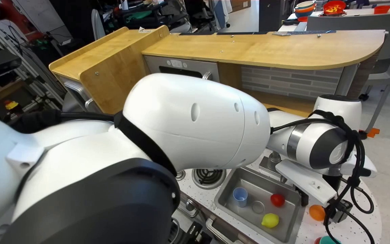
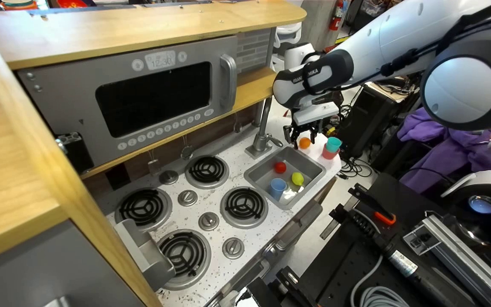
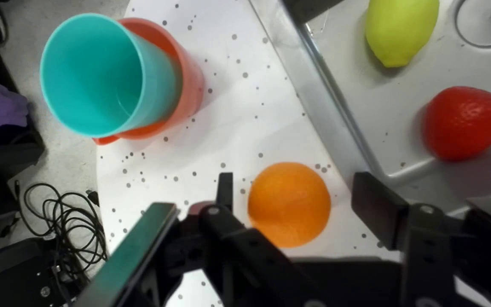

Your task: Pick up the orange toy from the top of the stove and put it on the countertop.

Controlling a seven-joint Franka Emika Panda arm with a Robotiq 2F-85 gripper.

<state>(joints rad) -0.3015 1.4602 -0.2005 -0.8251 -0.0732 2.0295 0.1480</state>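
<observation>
The round bright-orange toy ball (image 3: pixel 289 204) rests on the white, dark-speckled counter (image 3: pixel 211 149), just beside the rectangular grey sink (image 3: pixel 321 102) — in the wrist view the black end effector (image 3: pixel 296 199) is spread wide, a gap either side of the ball.

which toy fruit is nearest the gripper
The orange toy, framed by the open gripper in the wrist view. It is on the countertop, whereas the red toy and yellow toy lie farther off in the sink.

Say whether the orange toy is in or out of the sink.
Out. The wrist view shows the orange toy on the speckled countertop, just outside the sink's metal rim.
</observation>
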